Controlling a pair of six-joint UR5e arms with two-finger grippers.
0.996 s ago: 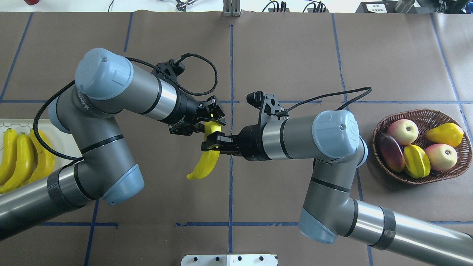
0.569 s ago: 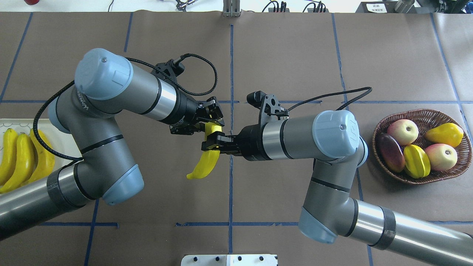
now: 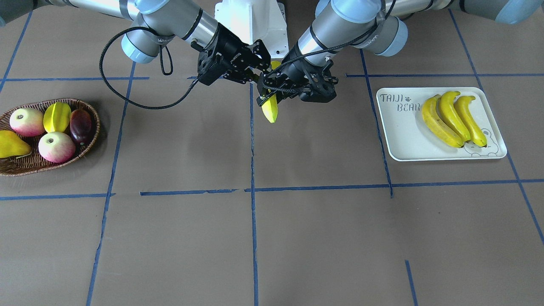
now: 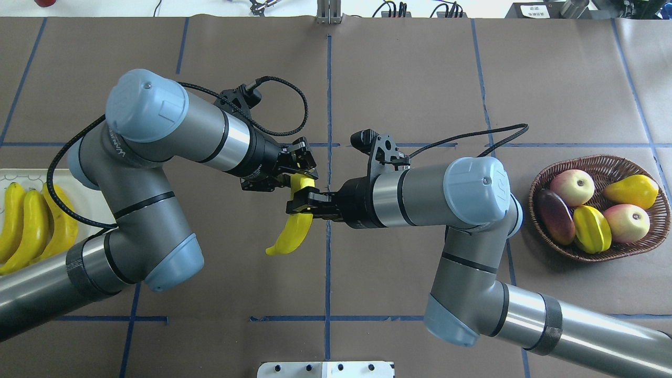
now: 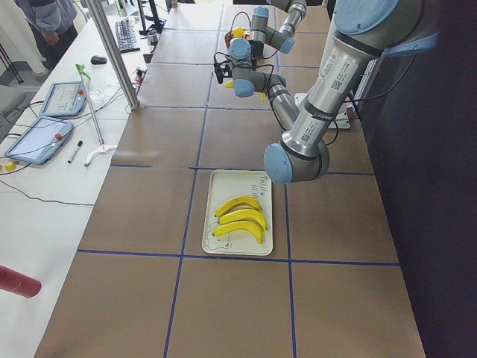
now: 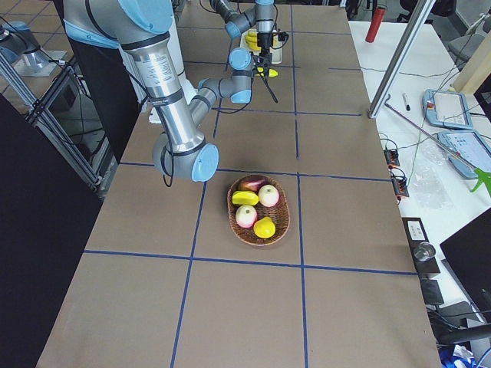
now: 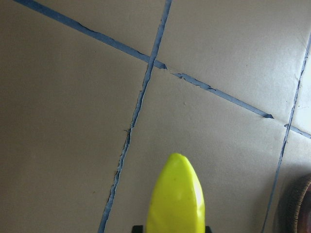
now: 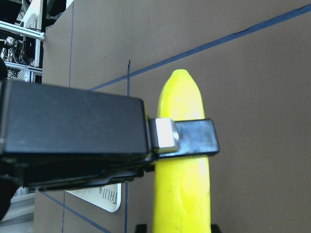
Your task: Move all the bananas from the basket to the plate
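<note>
Barely anything has shifted: mid-handover, left pincer [image 4: 300, 174] is closing on the banana that right pincer [image 4: 299, 205] still holds; left must grip first.

- The left arm [image 4: 210, 134] has barely moved. Its pale-blue joint cap [image 4: 147, 102] sits practically where it did in the overhead view a second ago.
- The left fingers [image 4: 303, 153], closing on the upper end of the banana [image 4: 294, 228], have likewise stayed practically in place.
</note>
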